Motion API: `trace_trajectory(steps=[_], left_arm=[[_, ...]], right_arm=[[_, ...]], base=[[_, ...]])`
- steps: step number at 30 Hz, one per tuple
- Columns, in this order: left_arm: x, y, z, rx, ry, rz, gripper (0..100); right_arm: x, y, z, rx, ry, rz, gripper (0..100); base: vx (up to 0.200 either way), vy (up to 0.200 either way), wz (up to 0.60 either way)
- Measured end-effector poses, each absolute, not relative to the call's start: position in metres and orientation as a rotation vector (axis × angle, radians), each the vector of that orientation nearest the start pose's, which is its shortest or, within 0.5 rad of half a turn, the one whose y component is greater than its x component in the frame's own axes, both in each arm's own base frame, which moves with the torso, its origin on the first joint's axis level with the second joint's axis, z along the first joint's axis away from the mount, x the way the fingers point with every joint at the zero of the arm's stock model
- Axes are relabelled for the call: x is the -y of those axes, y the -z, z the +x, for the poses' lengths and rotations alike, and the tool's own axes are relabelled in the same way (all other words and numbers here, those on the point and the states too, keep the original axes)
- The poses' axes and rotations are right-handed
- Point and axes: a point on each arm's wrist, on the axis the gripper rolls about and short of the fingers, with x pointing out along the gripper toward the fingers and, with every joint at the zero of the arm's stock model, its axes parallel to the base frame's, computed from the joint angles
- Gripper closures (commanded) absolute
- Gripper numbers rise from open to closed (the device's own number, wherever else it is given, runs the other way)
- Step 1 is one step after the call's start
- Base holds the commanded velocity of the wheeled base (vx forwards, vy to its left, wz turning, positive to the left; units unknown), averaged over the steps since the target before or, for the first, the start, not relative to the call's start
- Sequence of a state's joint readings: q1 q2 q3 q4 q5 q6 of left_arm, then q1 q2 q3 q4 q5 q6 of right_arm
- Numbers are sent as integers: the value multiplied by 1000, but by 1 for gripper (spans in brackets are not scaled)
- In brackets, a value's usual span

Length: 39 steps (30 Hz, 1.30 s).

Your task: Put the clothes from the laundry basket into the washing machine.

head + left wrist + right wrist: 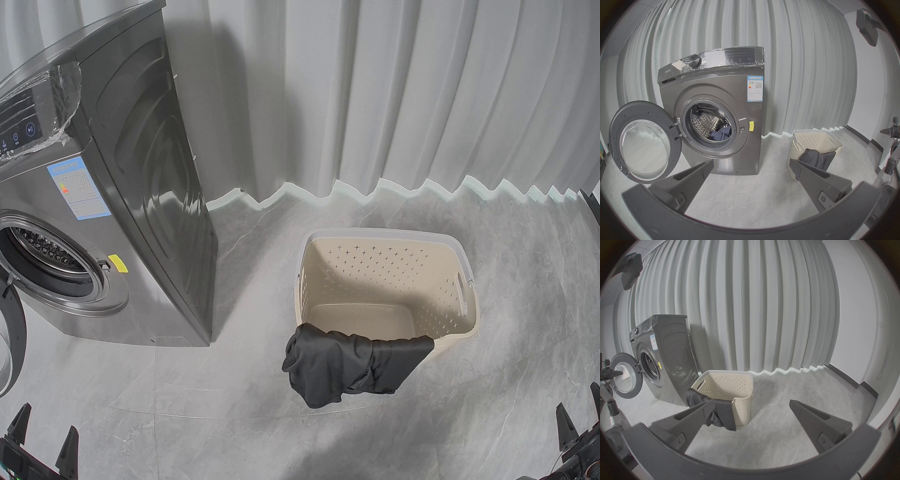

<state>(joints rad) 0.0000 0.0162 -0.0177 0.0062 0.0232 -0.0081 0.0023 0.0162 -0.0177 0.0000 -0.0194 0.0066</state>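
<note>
A beige laundry basket (465,275) stands on the floor right of centre, with a black garment (340,367) draped over its near rim and hanging outside. The grey washing machine (150,175) stands at the left with its round door (643,142) swung open. A dark blue cloth (720,133) lies in the drum. My left gripper (42,432) is open low at the near left, facing the machine, nothing between its fingers. At the near right my right gripper (581,409) is open and empty, pointing toward the basket (742,387) and the garment (722,413).
Pale curtains (387,94) hang along the back wall down to the grey stone floor (219,400). Open floor lies between the machine and the basket and in front of both. A dark skirting runs along the right wall (850,377).
</note>
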Motion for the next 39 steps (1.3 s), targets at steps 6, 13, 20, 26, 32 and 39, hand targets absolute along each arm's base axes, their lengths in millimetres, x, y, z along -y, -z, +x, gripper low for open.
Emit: trace_trajectory(steps=[6,13,20,26,32,39], left_arm=[[-1,-80,-23,-5,-23,-7,0],[-1,-80,-23,-4,-23,-3,0],[-1,-80,-23,-5,-23,-2,0],[-1,-80,-23,-4,-23,-4,0],[-1,-80,-23,-5,-23,-4,0],[0,-80,-23,-4,-24,-4,0]], right_arm=[[0,-81,-23,2,18,7,0],[1,-81,-23,2,18,7,0],[0,-81,-23,2,21,7,0],[1,-81,-23,1,23,11,0],[1,-81,-23,7,21,8,0],[0,-112,-32,142,-4,8,0]], base=[[0,-200,0],[0,-57,0],[-86,-86,0],[-200,-200,0],[0,0,0],[0,0,0]])
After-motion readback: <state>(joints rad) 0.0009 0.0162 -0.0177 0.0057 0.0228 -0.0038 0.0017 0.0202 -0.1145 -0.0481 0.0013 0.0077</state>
